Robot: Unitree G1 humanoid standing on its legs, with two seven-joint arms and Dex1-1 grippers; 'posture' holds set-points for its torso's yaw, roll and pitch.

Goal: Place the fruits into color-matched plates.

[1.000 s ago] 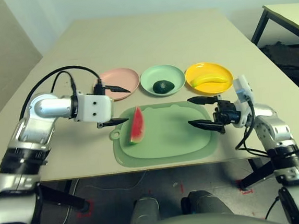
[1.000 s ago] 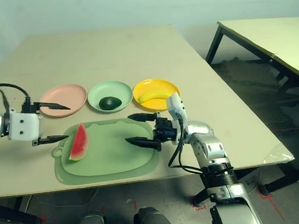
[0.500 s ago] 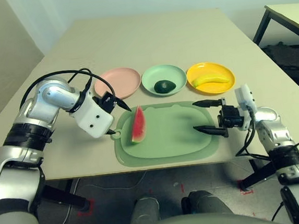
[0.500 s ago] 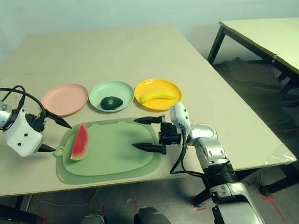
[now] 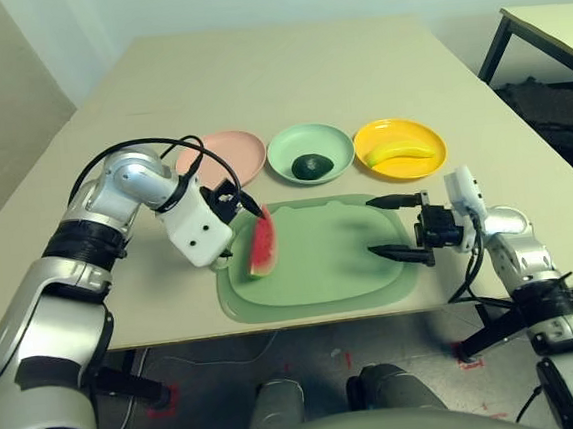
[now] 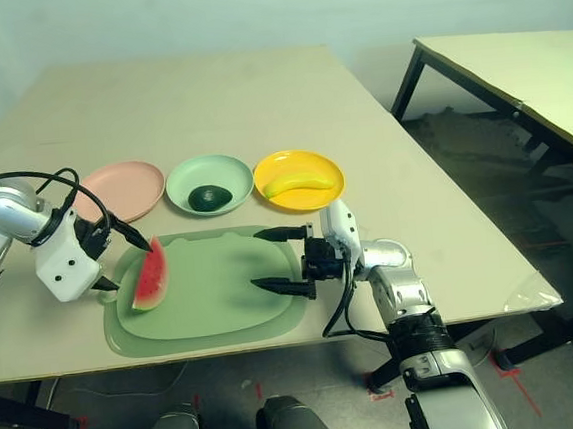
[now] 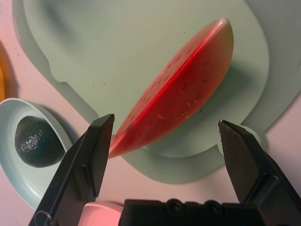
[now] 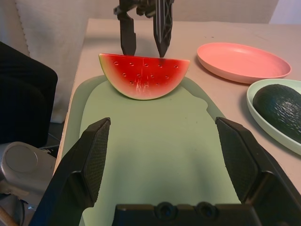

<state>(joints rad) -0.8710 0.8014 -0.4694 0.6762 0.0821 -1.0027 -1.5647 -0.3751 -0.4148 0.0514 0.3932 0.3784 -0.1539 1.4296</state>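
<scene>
Watermelon wedge: on green mat, awaiting pickup.
Left claw, fingers wide apart, straddles it untouched; right claw spread, idle. Advice: lower squarely, pinch the flat faces, carry to pink plate.

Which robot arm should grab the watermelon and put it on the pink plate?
Probably the left. Its open left gripper already sits right at the watermelon wedge, and the pink plate is on that side. The open right gripper is across the green mat.
</scene>
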